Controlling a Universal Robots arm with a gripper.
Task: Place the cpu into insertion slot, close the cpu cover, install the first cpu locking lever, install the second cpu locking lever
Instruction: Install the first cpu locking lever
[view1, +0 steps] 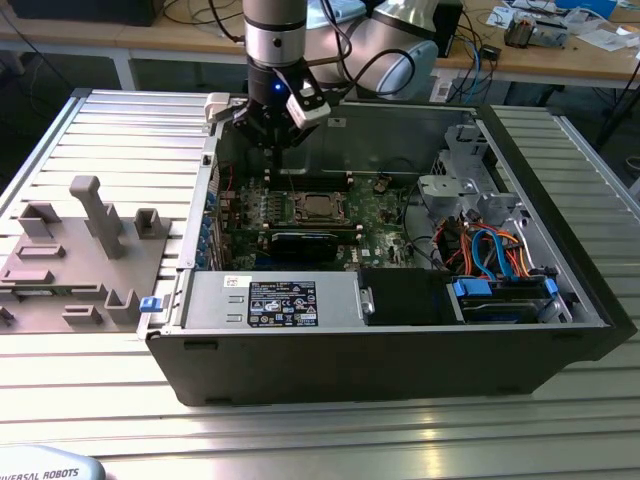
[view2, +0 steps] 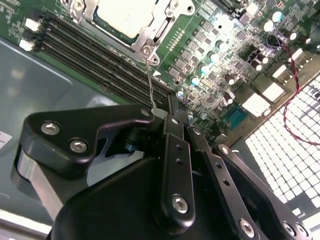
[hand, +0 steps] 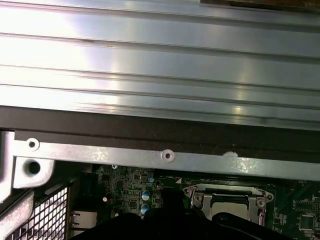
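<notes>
Silvery cpu (view1: 313, 207) seated in insertion slot (view1: 291, 209), cpu cover (view2: 150, 37) closed

Grey arm (view1: 272, 30), silver bands, blue wrist light; black claw (view2: 170, 120) links with silver screws.
</notes>
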